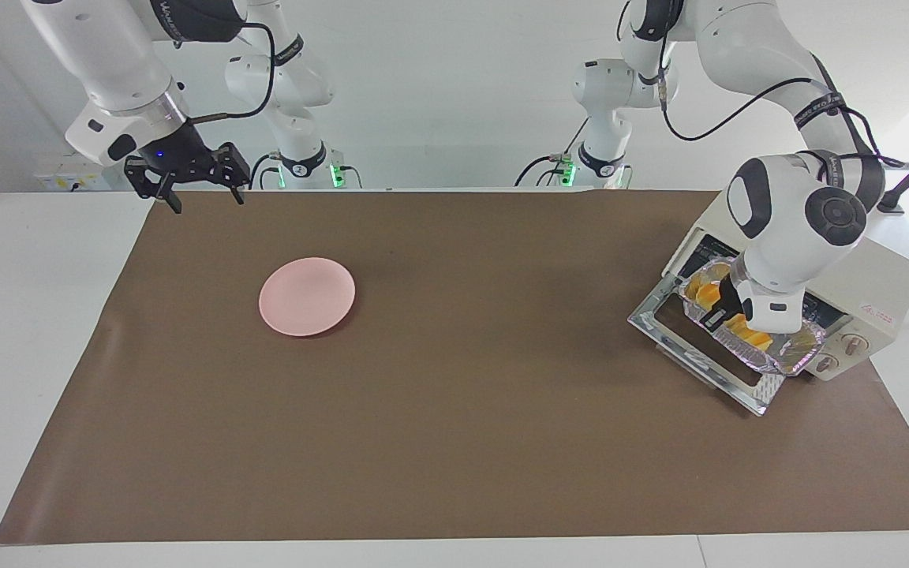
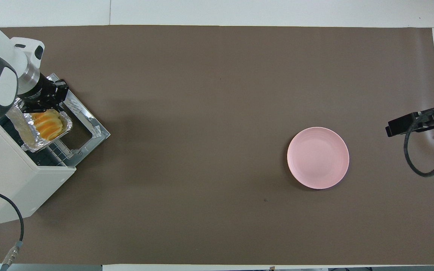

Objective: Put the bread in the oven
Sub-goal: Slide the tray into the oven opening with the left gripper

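The cream-white oven (image 1: 884, 288) stands at the left arm's end of the table with its glass door (image 1: 703, 367) dropped open. The bread (image 1: 748, 334), yellow-orange slices, lies in a crinkled foil tray (image 1: 800, 353) that sits partly in the oven's mouth and partly over the door. My left gripper (image 1: 724, 306) reaches down onto the tray's rim and is shut on it, hiding the loaf's middle. In the overhead view the bread (image 2: 46, 126), the tray (image 2: 20, 126), the oven (image 2: 9, 169) and the left gripper (image 2: 40, 107) also show. My right gripper (image 1: 200, 189) waits open and empty above the table's edge.
A round pink plate (image 1: 307, 297) lies on the brown mat (image 1: 454, 410) toward the right arm's end of the table; it also shows in the overhead view (image 2: 318, 157). The oven's two knobs (image 1: 853, 344) are beside the door. A cable (image 2: 13, 214) trails from the oven.
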Controlling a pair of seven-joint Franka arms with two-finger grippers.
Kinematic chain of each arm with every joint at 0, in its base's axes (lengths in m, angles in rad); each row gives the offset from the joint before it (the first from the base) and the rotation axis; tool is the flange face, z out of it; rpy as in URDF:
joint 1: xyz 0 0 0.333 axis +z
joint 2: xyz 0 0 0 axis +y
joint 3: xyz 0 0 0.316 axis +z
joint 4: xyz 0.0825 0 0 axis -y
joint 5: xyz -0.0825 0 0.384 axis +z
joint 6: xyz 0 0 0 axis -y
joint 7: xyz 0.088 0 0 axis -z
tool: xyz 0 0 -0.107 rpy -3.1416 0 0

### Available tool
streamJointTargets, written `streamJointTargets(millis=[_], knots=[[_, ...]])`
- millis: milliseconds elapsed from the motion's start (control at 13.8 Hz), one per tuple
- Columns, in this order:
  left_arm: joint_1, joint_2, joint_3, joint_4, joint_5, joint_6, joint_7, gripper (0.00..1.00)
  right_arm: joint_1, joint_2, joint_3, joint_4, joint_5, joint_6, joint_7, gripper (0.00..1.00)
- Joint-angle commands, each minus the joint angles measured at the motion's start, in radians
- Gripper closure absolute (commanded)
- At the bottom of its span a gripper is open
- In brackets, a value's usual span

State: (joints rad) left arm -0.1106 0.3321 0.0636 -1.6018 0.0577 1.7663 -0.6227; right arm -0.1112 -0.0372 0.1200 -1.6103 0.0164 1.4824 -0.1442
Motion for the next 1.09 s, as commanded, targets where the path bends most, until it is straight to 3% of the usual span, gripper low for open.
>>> streamJointTargets(millis=[0,291,1018], knots=[[0.028,-0.068,-0.008,-0.098,0.02,-0.004,-0.012,1.0,-0.013,-0.004,0.009,-0.005,0.013,-0.013,0.003,0.0],[0.086,-0.084,-0.008,-0.115,0.02,-0.016,-0.014,1.0,-0.013,-0.004,0.009,-0.005,0.013,-0.013,0.003,0.0],[0.114,-0.097,-0.008,-0.158,0.025,0.018,-0.097,1.0,-0.013,-0.004,0.009,-0.005,0.013,-0.013,0.003,0.0]])
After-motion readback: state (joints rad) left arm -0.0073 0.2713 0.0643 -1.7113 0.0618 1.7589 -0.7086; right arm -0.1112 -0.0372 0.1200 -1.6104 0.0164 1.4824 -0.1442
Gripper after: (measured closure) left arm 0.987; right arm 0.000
